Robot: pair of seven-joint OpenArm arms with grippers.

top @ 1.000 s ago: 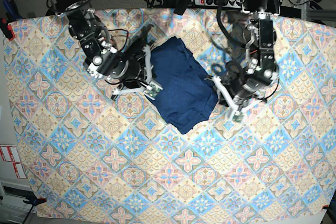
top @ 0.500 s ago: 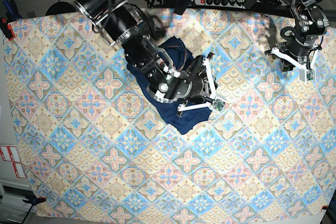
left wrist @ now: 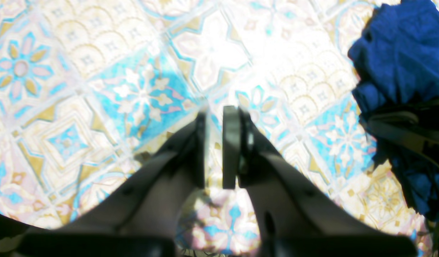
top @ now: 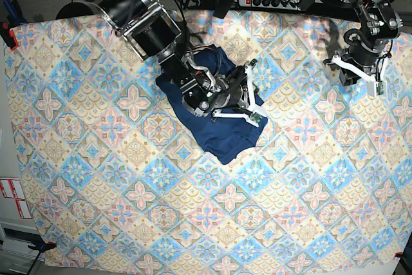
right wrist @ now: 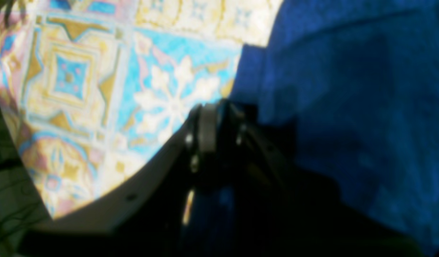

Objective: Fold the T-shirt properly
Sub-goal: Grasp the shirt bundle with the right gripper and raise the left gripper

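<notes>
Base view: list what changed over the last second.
The right pincer swung from the folded dark navy knit T-shirt's left edge across onto it. The left pincer withdrew to the pastel tile-patterned tablecloth's far right. The shirt stayed folded and in place.

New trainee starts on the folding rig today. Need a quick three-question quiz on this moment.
1. True or false: the left gripper holds a corner of the T-shirt.
2. Which arm reaches over the shirt? A) left B) right C) both
3. Fill in: the shirt lies on a patterned ____.

Key:
1. False; its jaws are nearly together with nothing between them, above the tablecloth, away from the shirt.
2. B; the right gripper is over the navy fabric.
3. Tablecloth.
</notes>
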